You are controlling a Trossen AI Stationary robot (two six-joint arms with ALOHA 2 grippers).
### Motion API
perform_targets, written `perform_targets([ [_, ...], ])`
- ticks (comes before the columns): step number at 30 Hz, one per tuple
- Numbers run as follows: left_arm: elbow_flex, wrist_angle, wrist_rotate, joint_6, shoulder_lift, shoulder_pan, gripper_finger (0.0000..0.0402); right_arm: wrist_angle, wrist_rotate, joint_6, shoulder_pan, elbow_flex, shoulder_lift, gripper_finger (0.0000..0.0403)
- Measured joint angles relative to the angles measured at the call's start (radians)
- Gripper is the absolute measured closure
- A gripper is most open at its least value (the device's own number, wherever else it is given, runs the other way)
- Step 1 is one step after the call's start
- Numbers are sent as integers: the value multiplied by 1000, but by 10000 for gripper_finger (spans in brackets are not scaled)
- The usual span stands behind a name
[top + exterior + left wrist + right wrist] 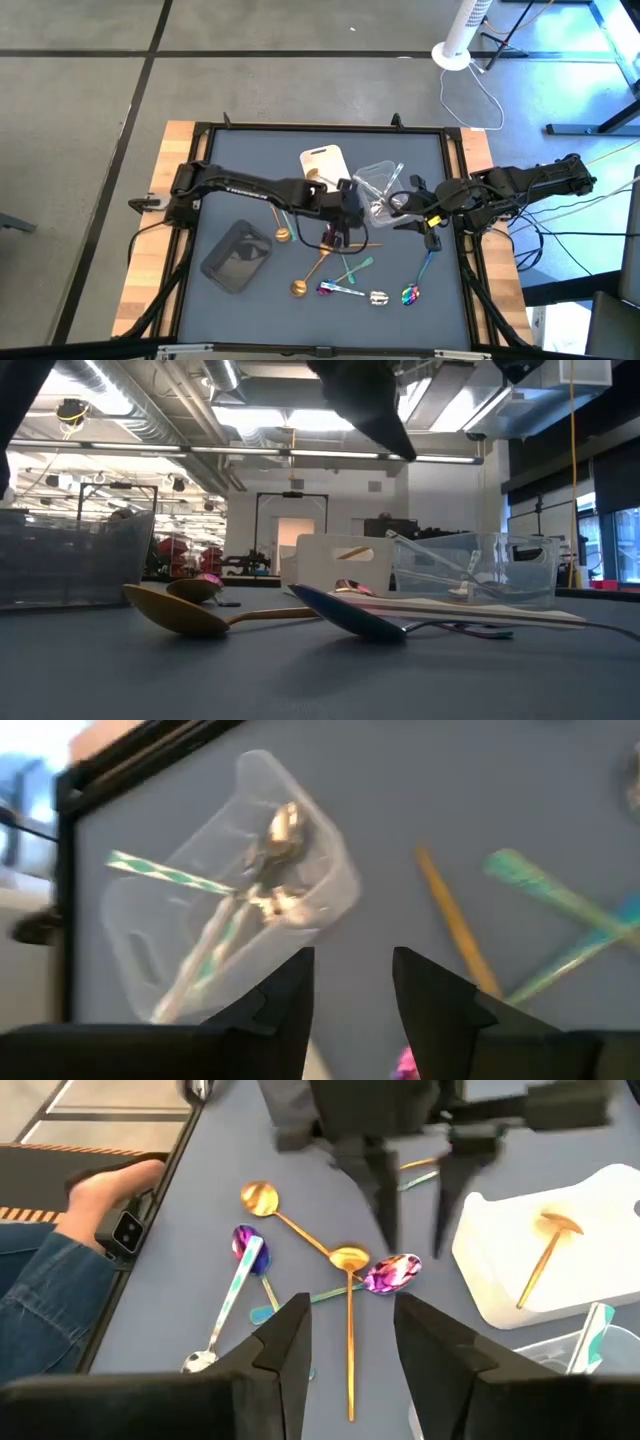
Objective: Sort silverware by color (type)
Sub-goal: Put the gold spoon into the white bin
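Observation:
Silverware lies loose on the grey mat: three gold spoons [258,1198] [348,1260], a purple-teal spoon [247,1245], another iridescent spoon [393,1273], and an iridescent piece [415,290] at the near right. A gold piece [545,1240] lies in the white tray [322,163]. Silver pieces [275,840] lie in the clear tray [320,890]. My left gripper [410,1230] hangs open over the mat's middle, above the iridescent spoon, holding nothing. My right gripper [350,1345] stands open and raised at the right, beside the clear tray.
A dark grey tray [237,255] sits on the near left of the mat. A small silver piece [380,298] lies near the front edge. A person's leg and foot [80,1230] show at the table's edge in the right wrist view. Bare mat lies along the far left.

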Motion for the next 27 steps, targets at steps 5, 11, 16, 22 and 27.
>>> perform_targets([
  [5,1,-42,72,-122,-23,-34,269,-1,3,0,0,0,1,269],
  [11,0,-53,100,-263,-24,-82,269,-1,5,-1,0,0,1,269],
  [16,0,-57,100,-349,-24,-123,269,-1,5,-1,0,0,1,269],
  [22,0,-129,100,-460,-24,-176,269,-1,5,-1,0,0,1,269],
  [27,0,-259,91,-693,-23,-218,269,-1,5,-1,0,0,1,269],
])
